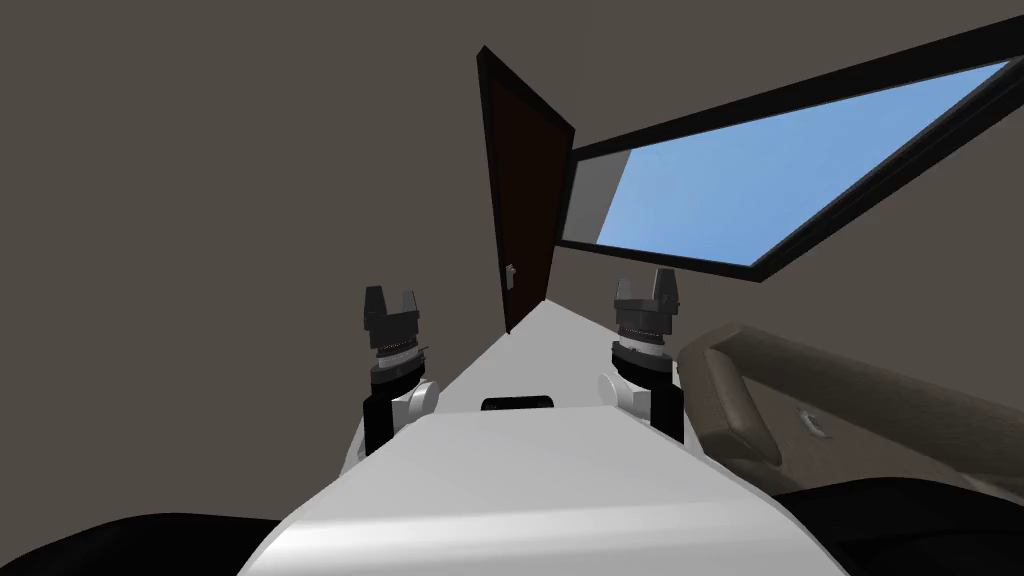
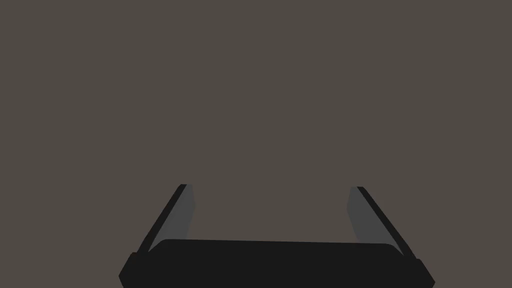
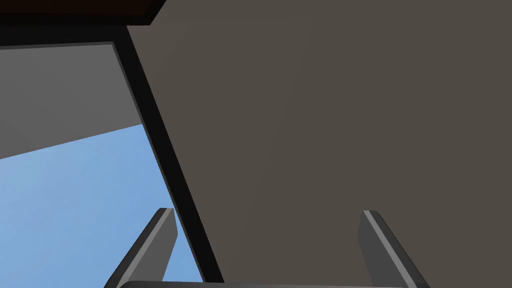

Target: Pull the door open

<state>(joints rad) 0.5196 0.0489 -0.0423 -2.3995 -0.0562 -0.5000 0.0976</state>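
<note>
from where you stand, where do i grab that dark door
Grip the small pale handle by the dark door's left edge, coming straight at its face; the flat panel offers nothing else. The open left gripper sits on that side, though the door is far off.

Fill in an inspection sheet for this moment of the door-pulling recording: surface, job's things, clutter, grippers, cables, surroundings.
Surface: pale floor runs ahead to the door.
Job's things: dark brown door in a black frame, with a small pale handle on it; untouched, both grippers short of it.
Clutter: brown upholstered seat on the robot's right.
Grippers: left gripper open and empty; right gripper open and empty.
Cables: nothing seen.
Surroundings: grey-brown walls; black-framed window showing blue sky, right of the door.
</note>
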